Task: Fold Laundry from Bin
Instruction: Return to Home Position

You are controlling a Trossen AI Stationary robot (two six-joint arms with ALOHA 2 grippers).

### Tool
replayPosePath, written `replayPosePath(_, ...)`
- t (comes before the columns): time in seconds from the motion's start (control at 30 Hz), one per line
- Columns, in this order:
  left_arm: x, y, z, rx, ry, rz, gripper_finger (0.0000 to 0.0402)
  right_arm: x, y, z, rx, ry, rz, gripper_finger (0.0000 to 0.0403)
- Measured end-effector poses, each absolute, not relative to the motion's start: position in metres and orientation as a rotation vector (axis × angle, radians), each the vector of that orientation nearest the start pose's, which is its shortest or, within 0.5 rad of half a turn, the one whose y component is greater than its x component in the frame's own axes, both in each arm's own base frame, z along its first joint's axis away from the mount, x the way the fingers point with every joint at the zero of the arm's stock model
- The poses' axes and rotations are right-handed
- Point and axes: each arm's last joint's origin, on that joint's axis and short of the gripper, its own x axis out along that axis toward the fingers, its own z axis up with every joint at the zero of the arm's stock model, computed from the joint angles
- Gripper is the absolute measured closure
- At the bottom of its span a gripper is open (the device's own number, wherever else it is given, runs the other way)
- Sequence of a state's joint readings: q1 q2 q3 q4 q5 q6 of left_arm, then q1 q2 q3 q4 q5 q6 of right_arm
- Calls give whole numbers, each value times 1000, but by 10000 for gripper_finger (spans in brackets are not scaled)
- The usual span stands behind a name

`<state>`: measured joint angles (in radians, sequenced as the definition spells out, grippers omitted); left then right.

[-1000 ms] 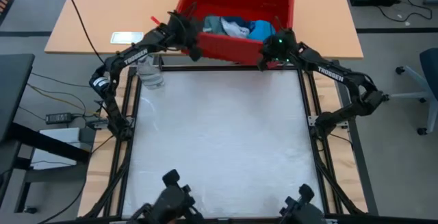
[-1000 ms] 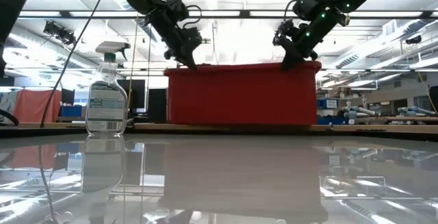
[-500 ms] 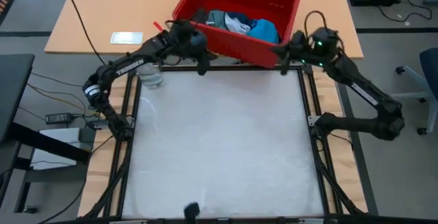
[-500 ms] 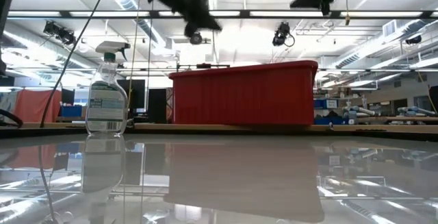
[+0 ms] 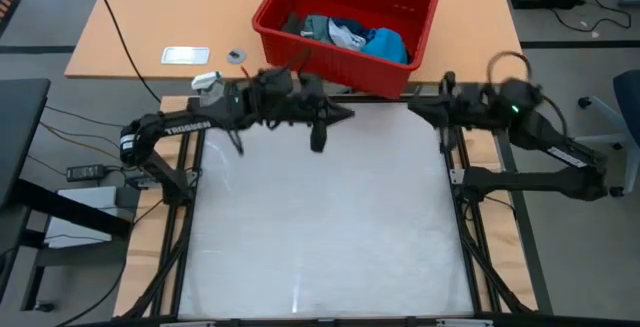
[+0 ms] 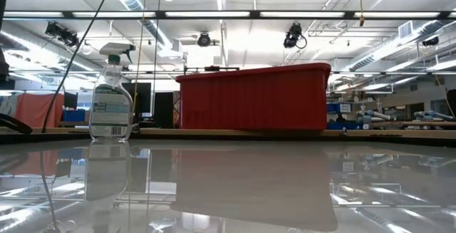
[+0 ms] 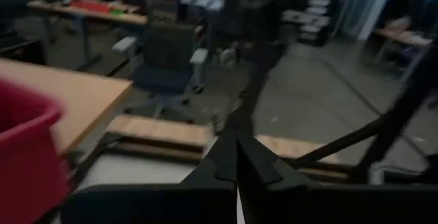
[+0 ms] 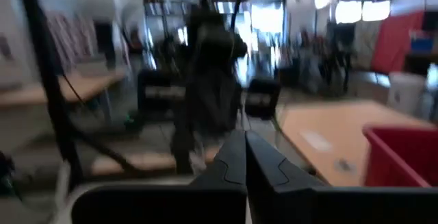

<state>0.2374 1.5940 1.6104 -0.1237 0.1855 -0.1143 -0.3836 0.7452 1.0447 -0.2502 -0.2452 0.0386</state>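
Since the laundry (image 5: 350, 35) already lies heaped inside the bin (image 5: 335, 75), which stands on the wooden table (image 5: 130, 27) just past the far edge of the white work surface (image 5: 320, 227), the move in hand looks like a retreat rather than a reach. Seen from above, the bin's long axis runs roughly across the table, skewed a little, and it lies on the far side of both arms. The left gripper (image 5: 338, 115) points rightward and the right gripper (image 5: 416, 107) leftward, tips facing across a gap just on the near side of the bin's near wall; the right one seems closer, by the bin's right corner. The left wrist view shows its fingers (image 7: 220, 166) pressed together with nothing between them, and the right arm's fingers (image 8: 263, 169) are the same. No gripper shows before the bin in the level view, so both appear carried high. Back toward the arms' bases the white surface gives open room; the spray bottle (image 6: 110, 94) on the left arm's side is the one thing to mind
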Motion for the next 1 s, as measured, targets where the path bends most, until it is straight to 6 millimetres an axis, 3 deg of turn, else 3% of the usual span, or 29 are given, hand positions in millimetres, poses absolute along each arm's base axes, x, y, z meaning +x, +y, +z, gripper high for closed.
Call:
replayPosePath(0.2,367,39,425,-144,39,26,401,132,-13,389,49,-197,-75,402)
replayPosePath(0.33,374,20,397,-169,53,58,401,147,-1,359,84,-112,-90,403)
replayPosePath(0.47,367,13,365,-207,11,78,401,154,6,336,117,-31,-129,403)
replayPosePath(0.63,339,19,342,-202,9,94,401,143,8,318,113,-5,-96,403)
replayPosePath(0.8,281,28,333,-202,0,98,401,113,5,311,97,-70,-87,403)
replayPosePath(0.87,259,30,319,-225,12,42,401,105,4,308,56,-88,-91,402)
replayPosePath(1.0,223,32,271,-412,116,44,401,100,3,296,81,-87,-102,396)
